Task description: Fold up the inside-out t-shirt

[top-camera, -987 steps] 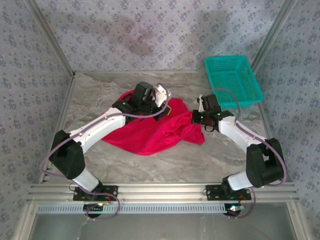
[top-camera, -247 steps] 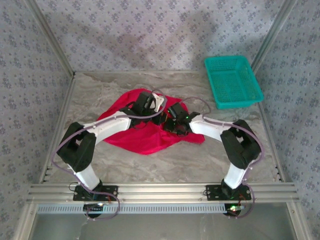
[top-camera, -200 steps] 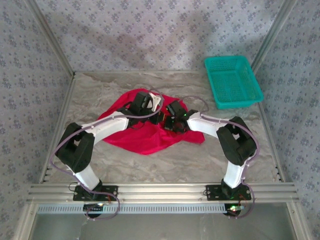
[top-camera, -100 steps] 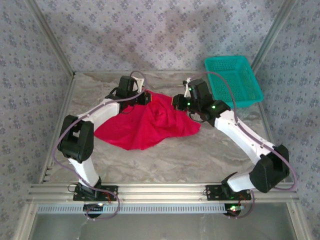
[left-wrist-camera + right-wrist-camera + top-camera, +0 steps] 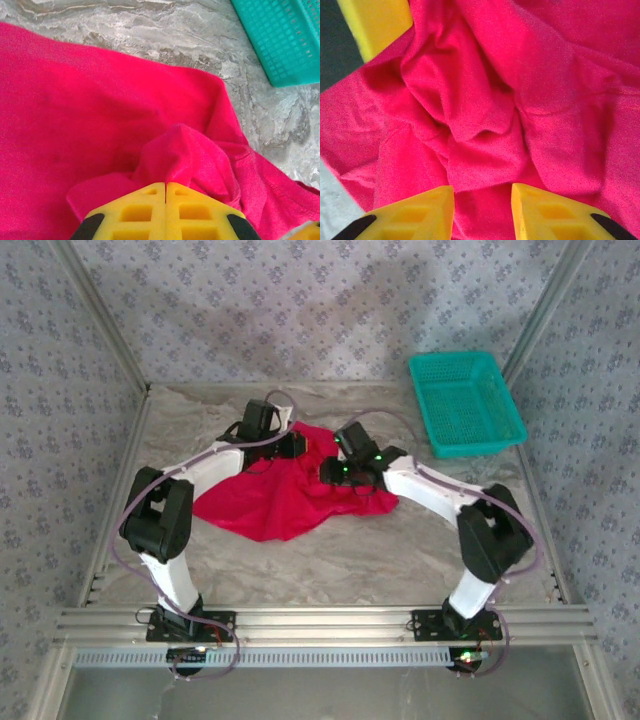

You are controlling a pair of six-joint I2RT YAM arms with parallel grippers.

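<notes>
Overhead, a plain bright red short-sleeved cloth t-shirt lies crumpled on the middle of a grey marbled desk, its bulk spreading toward the left and the near side. Both arms reach in over its far part.

The left end effector is closed, its yellow fingers pressed together on a raised fold of the t-shirt, with smoother red cloth spread beyond it. The right end effector sits just beside it to the right, low over bunched folds. Its two yellow fingers stand apart, with cloth under the gap but nothing clamped.

A teal plastic mesh basket rests at the far right corner, well apart from the t-shirt.

Bare desk lies open on every side of the cloth. A wide strip runs toward the near edge, and narrower strips run at the left and along the far wall. At the right there is room between the t-shirt and the basket.
</notes>
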